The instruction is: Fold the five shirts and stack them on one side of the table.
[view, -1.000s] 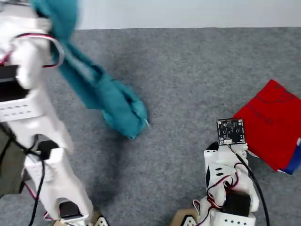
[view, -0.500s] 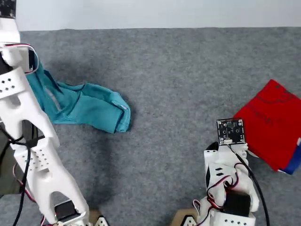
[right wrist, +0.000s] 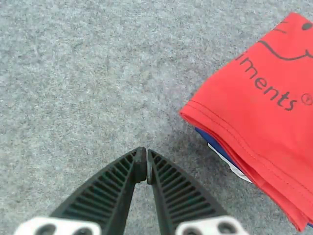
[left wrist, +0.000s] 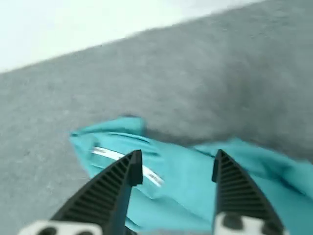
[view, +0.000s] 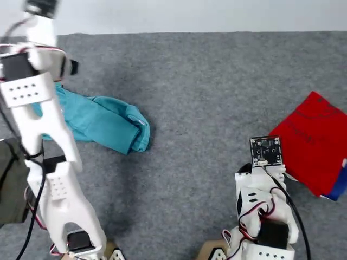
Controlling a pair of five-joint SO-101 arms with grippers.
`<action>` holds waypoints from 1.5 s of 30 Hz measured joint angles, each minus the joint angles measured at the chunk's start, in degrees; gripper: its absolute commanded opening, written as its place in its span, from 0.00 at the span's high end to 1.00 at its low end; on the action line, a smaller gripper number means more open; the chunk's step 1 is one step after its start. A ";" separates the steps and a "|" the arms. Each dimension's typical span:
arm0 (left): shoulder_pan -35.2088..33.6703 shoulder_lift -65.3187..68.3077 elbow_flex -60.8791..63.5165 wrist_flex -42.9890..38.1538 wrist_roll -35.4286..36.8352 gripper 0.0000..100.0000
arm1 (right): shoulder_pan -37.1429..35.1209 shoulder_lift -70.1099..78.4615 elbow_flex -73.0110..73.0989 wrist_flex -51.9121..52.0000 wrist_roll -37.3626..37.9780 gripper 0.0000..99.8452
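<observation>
Dropped from mid-air, the teal shirt [view: 103, 124] is lying crumpled far from the red shirt [view: 312, 141], and we are hovering the left gripper [left wrist: 178, 159] wide over its limp, light cloth, probably best pinched at a hem, with the right gripper [right wrist: 146, 155] closed beside the red shirt.

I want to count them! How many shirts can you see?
4: a teal shirt crumpled at left, a dark olive-grey shirt at the left edge, a red shirt folded at right, a blue shirt under it. Others may be hidden.

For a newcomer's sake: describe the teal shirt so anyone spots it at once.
Start at the grey table, then find the left arm. The teal shirt lies bunched by that arm, unlike the red shirt, which is folded flat at the opposite side.
</observation>
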 measured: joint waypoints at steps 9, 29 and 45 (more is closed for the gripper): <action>8.18 -13.54 36.22 -0.09 -8.97 0.79 | 0.00 0.00 0.00 0.00 0.00 0.99; 15.21 -5.36 56.09 -8.26 -6.86 0.79 | 0.00 0.18 1.05 0.00 0.00 0.99; 15.21 -5.10 63.21 -16.97 -5.19 0.79 | 0.00 0.18 1.05 0.00 0.00 0.99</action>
